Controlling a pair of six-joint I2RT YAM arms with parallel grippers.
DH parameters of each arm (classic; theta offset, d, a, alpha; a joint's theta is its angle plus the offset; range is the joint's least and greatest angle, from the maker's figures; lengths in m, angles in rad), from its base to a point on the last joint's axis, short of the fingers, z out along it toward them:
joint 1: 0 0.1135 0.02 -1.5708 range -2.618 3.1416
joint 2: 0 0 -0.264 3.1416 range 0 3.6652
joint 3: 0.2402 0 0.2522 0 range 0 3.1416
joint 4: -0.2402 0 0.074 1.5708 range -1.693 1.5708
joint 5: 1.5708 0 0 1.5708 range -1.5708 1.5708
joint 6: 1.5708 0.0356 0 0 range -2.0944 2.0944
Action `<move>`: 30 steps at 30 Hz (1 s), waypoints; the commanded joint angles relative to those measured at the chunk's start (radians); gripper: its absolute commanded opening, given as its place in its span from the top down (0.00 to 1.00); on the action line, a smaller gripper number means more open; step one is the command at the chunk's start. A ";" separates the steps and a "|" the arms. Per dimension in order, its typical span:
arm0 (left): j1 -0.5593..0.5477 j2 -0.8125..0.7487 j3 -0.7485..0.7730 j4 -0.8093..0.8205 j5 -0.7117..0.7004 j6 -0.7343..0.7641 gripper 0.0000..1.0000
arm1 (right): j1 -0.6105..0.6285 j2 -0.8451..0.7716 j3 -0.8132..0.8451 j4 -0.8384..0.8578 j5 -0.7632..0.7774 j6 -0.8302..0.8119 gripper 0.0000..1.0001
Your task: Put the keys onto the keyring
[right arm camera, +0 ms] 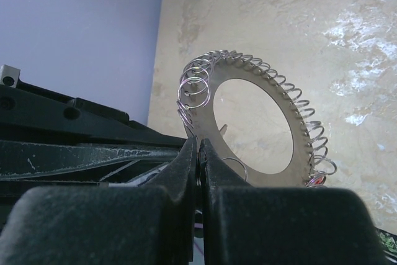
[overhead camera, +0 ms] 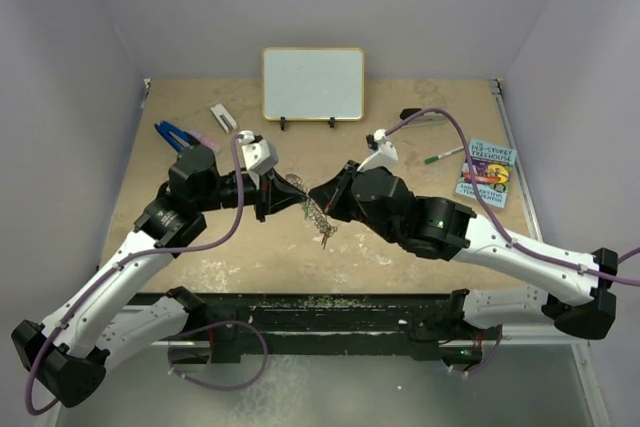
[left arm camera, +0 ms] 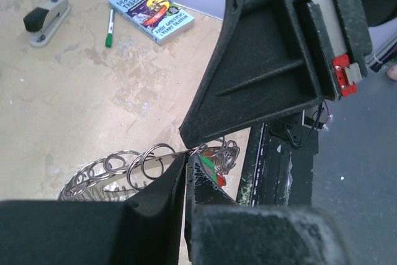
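Note:
Both grippers meet over the middle of the table. The keyring (overhead camera: 318, 215), a flat silver ring fringed with small wire loops, hangs between them above the table. My left gripper (overhead camera: 287, 197) is shut on the ring's edge; in the left wrist view its fingertips (left arm camera: 177, 169) pinch the thin rim (left arm camera: 118, 181). The keys, one green-headed (left arm camera: 208, 167) and one red-headed (left arm camera: 220, 181), hang tangled in loops just behind the left fingertips. My right gripper (overhead camera: 322, 193) is shut on the ring's flat band (right arm camera: 242, 71) at its near edge (right arm camera: 198, 144).
A small whiteboard (overhead camera: 312, 84) stands at the back. A book (overhead camera: 487, 172) and a green-capped pen (overhead camera: 440, 156) lie at the right. A stapler (left arm camera: 46, 20) lies beyond them. A blue-handled tool (overhead camera: 172, 134) and a white object (overhead camera: 222, 115) lie at the back left.

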State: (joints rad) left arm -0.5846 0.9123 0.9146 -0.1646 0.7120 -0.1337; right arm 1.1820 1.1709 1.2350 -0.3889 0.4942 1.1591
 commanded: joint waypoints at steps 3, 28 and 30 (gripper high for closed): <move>-0.009 -0.035 0.073 0.219 0.086 0.102 0.96 | 0.021 0.018 -0.002 0.075 -0.187 -0.021 1.00; -0.017 -0.064 0.083 0.083 0.084 0.214 0.89 | -0.099 -0.120 -0.169 0.272 -0.272 -0.107 1.00; -0.018 -0.036 0.082 0.034 0.056 0.192 0.83 | -0.099 -0.118 -0.142 0.207 -0.163 -0.092 1.00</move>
State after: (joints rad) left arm -0.5972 0.8532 0.9653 -0.0700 0.8070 0.0654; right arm 1.0866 1.0771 1.0393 -0.1593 0.1486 1.0374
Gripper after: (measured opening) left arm 0.122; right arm 0.004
